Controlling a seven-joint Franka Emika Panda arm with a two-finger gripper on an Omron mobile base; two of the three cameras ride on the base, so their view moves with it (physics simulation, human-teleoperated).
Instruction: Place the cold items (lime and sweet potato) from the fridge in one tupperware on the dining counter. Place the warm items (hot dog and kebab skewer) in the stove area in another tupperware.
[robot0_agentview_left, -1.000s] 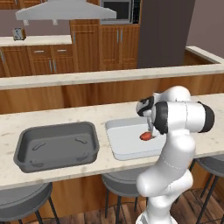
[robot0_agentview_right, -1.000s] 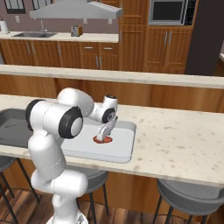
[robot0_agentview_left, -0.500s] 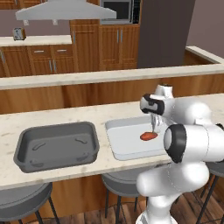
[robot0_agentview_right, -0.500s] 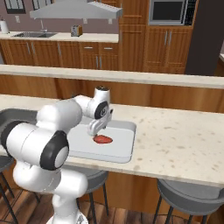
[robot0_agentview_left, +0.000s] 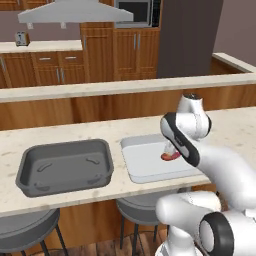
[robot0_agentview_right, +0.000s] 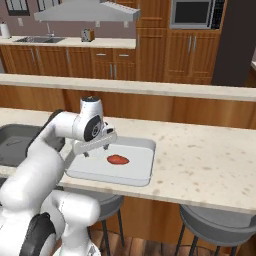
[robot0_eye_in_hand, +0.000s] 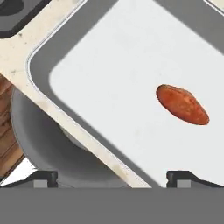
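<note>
The sweet potato (robot0_agentview_left: 171, 156) (robot0_agentview_right: 118, 159) (robot0_eye_in_hand: 182, 104), reddish-orange and oval, lies loose on the floor of the light grey tupperware (robot0_agentview_left: 135, 172) (robot0_agentview_right: 142, 175) (robot0_eye_in_hand: 52, 57) on the dining counter. My gripper (robot0_agentview_right: 96, 150) (robot0_eye_in_hand: 113, 177) hovers open and holds nothing, above the tupperware's near-left part, apart from the sweet potato. In the left base view my own arm covers most of the hand. A dark grey tupperware (robot0_agentview_left: 65, 144) (robot0_agentview_right: 15, 145) stands to the left with nothing in it. The lime, hot dog and kebab skewer are out of view.
Grey bar stools (robot0_agentview_left: 140, 210) (robot0_agentview_right: 220, 225) (robot0_eye_in_hand: 52, 144) stand under the counter's near edge. A raised wooden ledge (robot0_agentview_left: 100, 90) runs behind the counter. The kitchen cabinets, range hood and microwave lie far behind.
The gripper has let go of the sweet potato, opened wide, and lifted back toward the tupperware's near-left side. The sweet potato stays in the light tupperware. The arm's elbow has swung round.
</note>
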